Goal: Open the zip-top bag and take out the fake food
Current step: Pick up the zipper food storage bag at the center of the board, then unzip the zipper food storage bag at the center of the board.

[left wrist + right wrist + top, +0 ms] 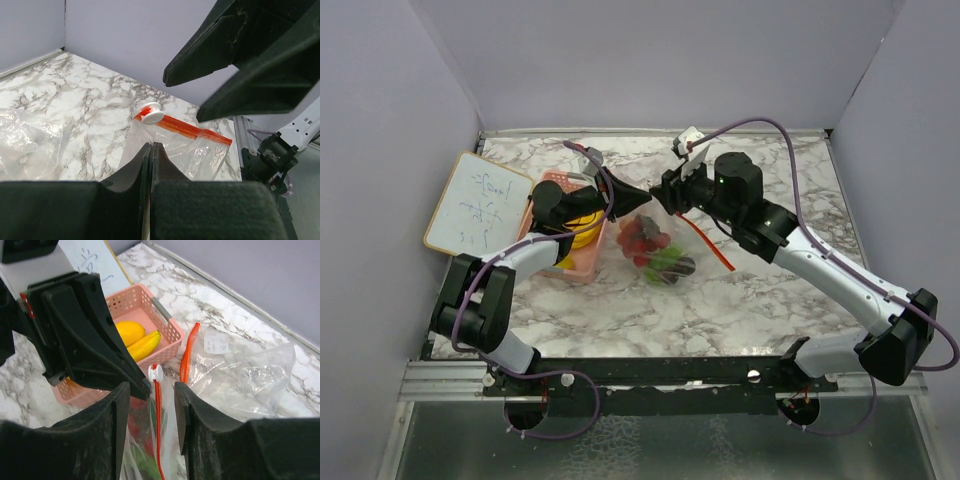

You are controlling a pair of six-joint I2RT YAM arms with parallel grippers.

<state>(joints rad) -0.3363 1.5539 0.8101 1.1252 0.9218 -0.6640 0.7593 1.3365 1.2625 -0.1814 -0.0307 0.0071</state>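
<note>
The clear zip-top bag [665, 250] lies mid-table with red, green and dark fake food [650, 245] inside. Its orange zip strip [182, 129] ends at a white slider [155, 373], also in the left wrist view [150, 115]. My left gripper [632, 196] is shut on the bag's top edge [150, 145] just beside the slider. My right gripper [152, 407] is open, its fingers [184, 407] on either side of the slider and strip without touching them. Through the bag wall I see red and green pieces [142, 452].
A pink slotted basket [552, 188] stands left of the bag and holds a yellow lemon [129, 332] and banana [145, 344]. A white board [475, 205] lies at far left. Loose clear plastic with a label [250, 372] spreads to the right. Grey walls enclose the table.
</note>
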